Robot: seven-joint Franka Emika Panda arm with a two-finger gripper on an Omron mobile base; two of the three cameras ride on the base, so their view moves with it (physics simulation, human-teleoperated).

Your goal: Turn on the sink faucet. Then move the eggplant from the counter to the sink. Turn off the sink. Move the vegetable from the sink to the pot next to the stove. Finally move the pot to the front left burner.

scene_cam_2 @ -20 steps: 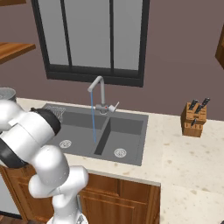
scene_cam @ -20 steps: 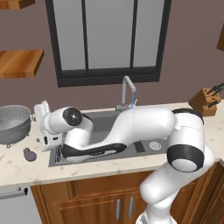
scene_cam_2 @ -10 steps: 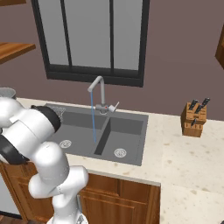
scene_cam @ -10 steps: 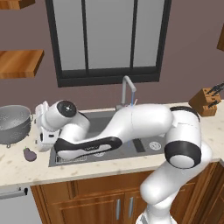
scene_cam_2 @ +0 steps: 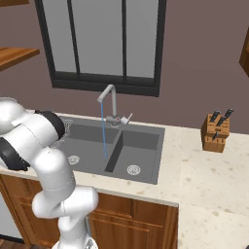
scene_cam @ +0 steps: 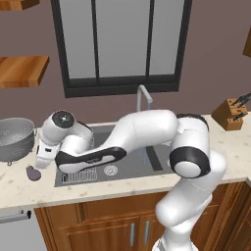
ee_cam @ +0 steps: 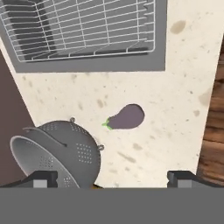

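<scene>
Since water runs from the sink faucet (scene_cam_2: 112,99), I am on the eggplant (ee_cam: 127,117) step: it lies mid-frame on the counter (ee_cam: 183,87), so my wide-open gripper (ee_cam: 112,178) must drop and pinch it.

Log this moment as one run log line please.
faucet: running | eggplant: on counter | gripper: open above eggplant | phase: reaching
</scene>
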